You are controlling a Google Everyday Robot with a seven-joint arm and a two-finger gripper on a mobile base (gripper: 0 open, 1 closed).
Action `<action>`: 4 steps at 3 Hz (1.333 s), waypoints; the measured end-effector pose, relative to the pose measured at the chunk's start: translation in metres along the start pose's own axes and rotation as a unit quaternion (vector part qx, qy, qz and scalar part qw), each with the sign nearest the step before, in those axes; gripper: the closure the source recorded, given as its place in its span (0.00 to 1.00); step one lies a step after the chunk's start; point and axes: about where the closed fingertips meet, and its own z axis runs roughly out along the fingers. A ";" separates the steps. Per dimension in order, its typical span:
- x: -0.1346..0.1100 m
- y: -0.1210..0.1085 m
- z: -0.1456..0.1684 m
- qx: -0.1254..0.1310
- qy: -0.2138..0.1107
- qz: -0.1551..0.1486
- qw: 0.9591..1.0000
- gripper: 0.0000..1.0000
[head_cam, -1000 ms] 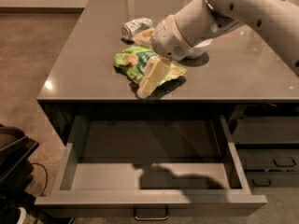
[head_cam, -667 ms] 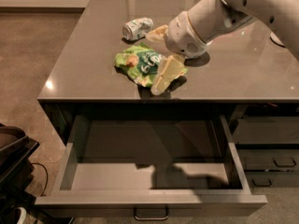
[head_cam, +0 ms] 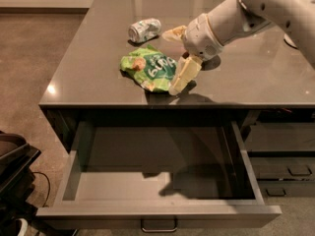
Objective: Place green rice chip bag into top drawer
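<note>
The green rice chip bag [head_cam: 150, 68] lies crumpled on the dark grey counter [head_cam: 98, 73], near its front edge. My gripper [head_cam: 178, 55] is just to the right of the bag, low over the counter. Its cream fingers are spread wide, one finger [head_cam: 184, 75] at the bag's right edge and the other behind it, with nothing between them. The top drawer [head_cam: 157, 211] is pulled fully open below the counter. Its light grey inside is bare, and a small metal bar handle [head_cam: 158, 225] sits on its front.
A crushed green-and-white can [head_cam: 144, 29] lies on the counter behind the bag. Narrower dark drawers with handles [head_cam: 290, 171] stand shut at the right. A black object [head_cam: 15, 171] sits on the floor at the left.
My gripper has moved to the right, off the top of the bag, so more of the bag now shows. The bag and the drawer have stayed in place.
</note>
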 end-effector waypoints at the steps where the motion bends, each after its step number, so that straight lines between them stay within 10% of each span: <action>1: 0.014 -0.012 0.022 0.010 -0.042 0.001 0.999 0.00; 3: 0.024 -0.020 0.055 0.014 -0.086 0.011 0.996 0.00; 4: 0.024 -0.020 0.055 0.014 -0.086 0.011 0.996 0.19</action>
